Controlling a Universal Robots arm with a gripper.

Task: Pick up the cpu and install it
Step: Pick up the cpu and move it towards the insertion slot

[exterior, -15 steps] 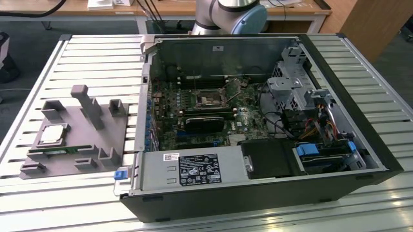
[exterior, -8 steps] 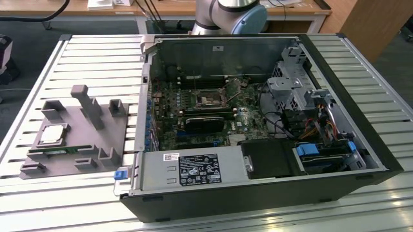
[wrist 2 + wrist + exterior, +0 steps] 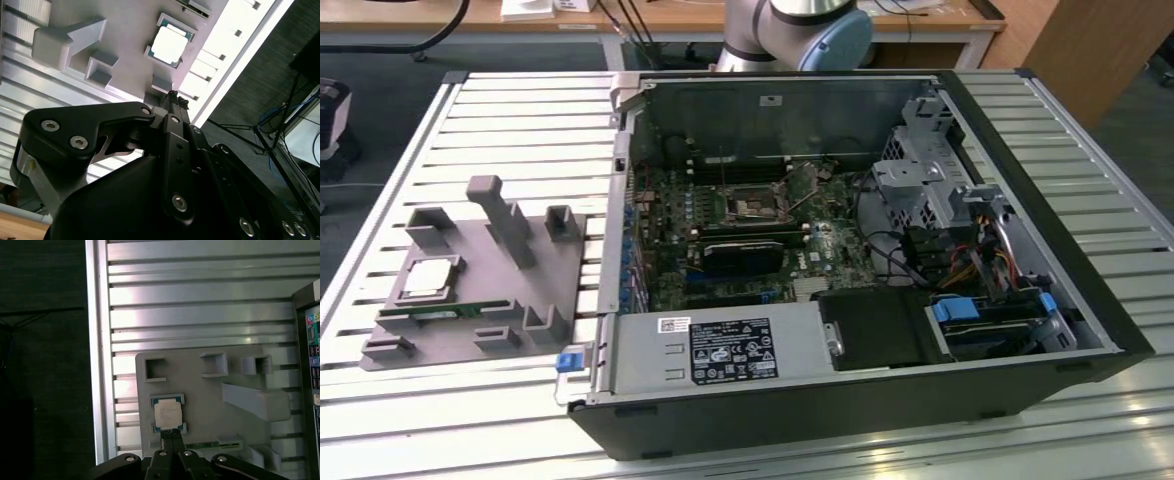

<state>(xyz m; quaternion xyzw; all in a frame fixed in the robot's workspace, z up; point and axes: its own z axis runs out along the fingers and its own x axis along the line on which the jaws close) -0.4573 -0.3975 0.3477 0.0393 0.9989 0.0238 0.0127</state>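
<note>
My tool (image 3: 171,433) hangs over the grey holder (image 3: 210,405) that lies on the slatted metal table (image 3: 200,315). Its two fingers are pressed together at the tips, with nothing between them. In the second wrist view the tool (image 3: 175,98) shows the same narrow, joined tip, pointing toward the holder (image 3: 125,30) and the table (image 3: 20,75).

The cpu (image 3: 167,413) sits flat in a square recess of the holder, silver top up and pale rim showing, framed by small raised tabs. In the first wrist view my fingertips line up with one edge of the chip. In the second wrist view the cpu (image 3: 170,44) lies near the tip but apart from it, so I am not holding it.

In the exterior view the holder (image 3: 494,290) rests on the table (image 3: 520,110) at the exterior view's left, with the cpu (image 3: 430,277) on it and a thin green memory stick (image 3: 451,313) just beside the chip. The open computer case (image 3: 854,410) lies on its side to the exterior view's right of the holder, its motherboard socket (image 3: 758,207) exposed. My arm (image 3: 801,30) rises behind the case.
</note>
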